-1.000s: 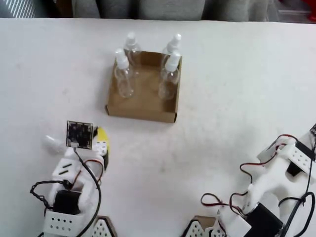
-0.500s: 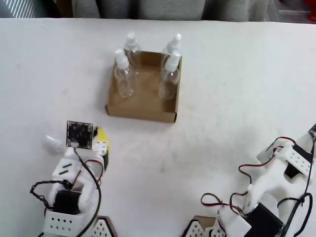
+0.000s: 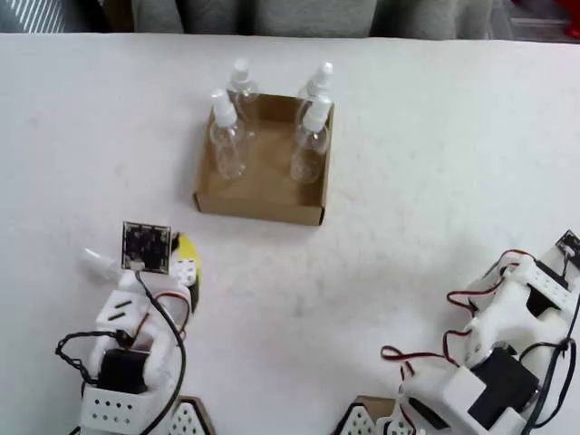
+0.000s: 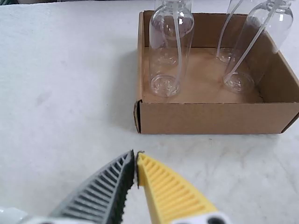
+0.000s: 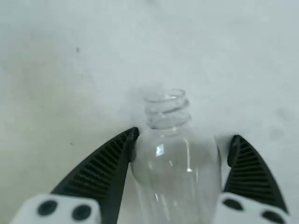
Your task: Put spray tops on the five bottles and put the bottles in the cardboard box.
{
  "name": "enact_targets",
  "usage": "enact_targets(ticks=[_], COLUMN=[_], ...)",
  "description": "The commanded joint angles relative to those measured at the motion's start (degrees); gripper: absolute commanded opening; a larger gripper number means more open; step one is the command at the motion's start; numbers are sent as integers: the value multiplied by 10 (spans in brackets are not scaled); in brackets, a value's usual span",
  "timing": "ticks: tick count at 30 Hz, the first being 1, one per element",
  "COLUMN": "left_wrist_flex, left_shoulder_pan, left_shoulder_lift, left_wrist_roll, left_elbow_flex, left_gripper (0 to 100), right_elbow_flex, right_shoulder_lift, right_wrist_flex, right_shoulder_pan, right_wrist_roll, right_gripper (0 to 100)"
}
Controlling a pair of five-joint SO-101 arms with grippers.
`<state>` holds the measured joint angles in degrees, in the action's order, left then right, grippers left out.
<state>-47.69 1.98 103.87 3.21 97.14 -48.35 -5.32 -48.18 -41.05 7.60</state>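
The last bottle (image 5: 175, 158), neck bare and threads showing, sits between the right gripper's (image 5: 184, 136) jaws, which stand apart around its shoulder: one touches the plastic and the other looks just off it, so it is straddled rather than clearly clamped. The step in hand seems to be taking hold of this bottle for capping. To do it well, close squarely on the body below the shoulder, gently enough not to crush the thin wall, and keep the neck free and upright so a top can be threaded on. The left gripper (image 4: 135, 158) has its jaws pressed together on nothing, low over the table (image 3: 435, 163) in front of the box (image 3: 258, 204). A pale object just beside it, probably the loose top (image 3: 93, 263), is too blurred to be sure of. Four capped bottles (image 3: 227, 136) stand in the box. Against a second ago, the right arm (image 3: 507, 335) has shifted only slightly at the table's near right; the left arm, box and bottles have not moved.
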Motion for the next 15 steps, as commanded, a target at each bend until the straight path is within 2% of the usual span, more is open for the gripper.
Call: enact_targets(ticks=[1, 6, 8, 10, 13, 15], left_wrist_flex=[-6, -6, -6, -6, -6, -6], left_shoulder_pan=[-3, -3, -3, -3, -3, -3], left_shoulder_lift=[7, 7, 7, 7, 7, 7], left_wrist_roll=[-6, -6, -6, -6, -6, -6], left_elbow_flex=[-1, -1, -1, -1, -1, -1], left_gripper=[27, 27, 27, 27, 27, 27], right_elbow_flex=[39, 43, 44, 50, 75, 103], right_shoulder_lift=[41, 42, 42, 42, 42, 34], right_wrist_flex=[20, 18, 18, 17, -20, -60], right_shoulder_pan=[4, 4, 4, 4, 0, -6], right_wrist_roll=[2, 1, -4, -32, -46, -47], right_gripper=[265, 235, 143, 2, 60, 16])
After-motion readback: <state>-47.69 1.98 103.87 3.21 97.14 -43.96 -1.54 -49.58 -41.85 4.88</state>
